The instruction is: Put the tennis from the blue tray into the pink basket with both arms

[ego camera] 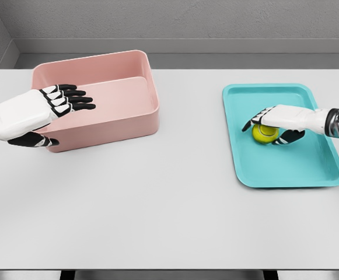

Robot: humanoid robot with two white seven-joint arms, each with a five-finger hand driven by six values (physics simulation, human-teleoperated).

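Left hand (pixel 55 111) with fingers spread, empty, over near-left corner of pink basket (pixel 135 119) on white bench (pixel 157 204). On right, blue tray (pixel 309 169), with right hand (pixel 274 125) curled around tennis ball (pixel 264 133) lying inside.

Count of items showing on the table (pixel 169 221): one pink basket (pixel 140 119), one blue tray (pixel 297 169), one tennis ball (pixel 264 133). One table is bearing all three. Two robot hands are showing: one left hand (pixel 55 111) and one right hand (pixel 274 123). Two white arms are entering, one from each side. No duplicates of any item are appearing.
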